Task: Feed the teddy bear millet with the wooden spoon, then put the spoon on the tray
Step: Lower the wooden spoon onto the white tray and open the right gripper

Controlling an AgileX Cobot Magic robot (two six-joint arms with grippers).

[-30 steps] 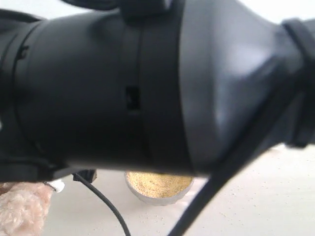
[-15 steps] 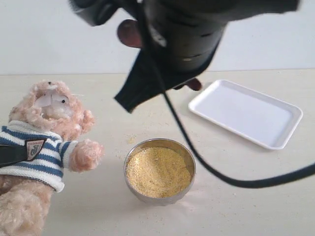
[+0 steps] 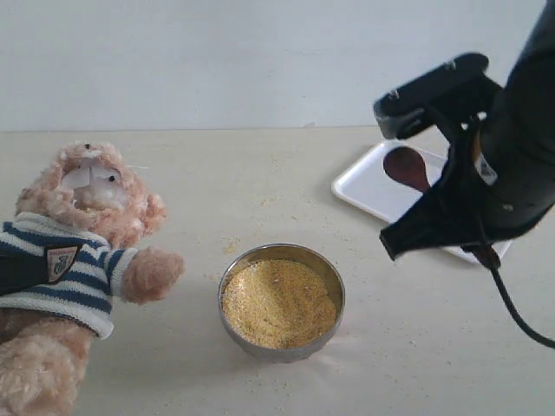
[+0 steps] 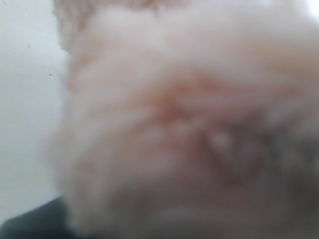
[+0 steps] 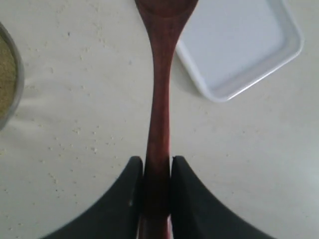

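The teddy bear (image 3: 87, 217) lies at the left in its striped shirt, muzzle up. A black part (image 3: 19, 272), probably my left gripper, crosses its chest at the frame edge. The left wrist view is filled with blurred bear fur (image 4: 189, 119), and a dark jaw shows at the lower-left corner. Golden millet (image 3: 277, 303) fills the round steel bowl (image 3: 334, 282) in the middle. My right gripper (image 5: 157, 167) is shut on the handle of the wooden spoon (image 5: 160, 89). The spoon's oval bowl (image 3: 406, 167) hangs over the near-left part of the white tray (image 3: 360, 184). The arm hides much of the tray.
Spilled grains dot the pale tabletop (image 3: 260, 199) around the bowl and between the bowl and the tray. The right arm's black cable (image 3: 520, 316) hangs down at the right edge. The bowl's rim (image 5: 14, 74) shows at one edge of the right wrist view, and the tray (image 5: 239, 45) lies beyond the spoon there.
The right arm, which blocked the exterior camera a second ago, has swung right and down with the spoon, from above the bowl to over the tray. The bear and the bowl have stayed put.
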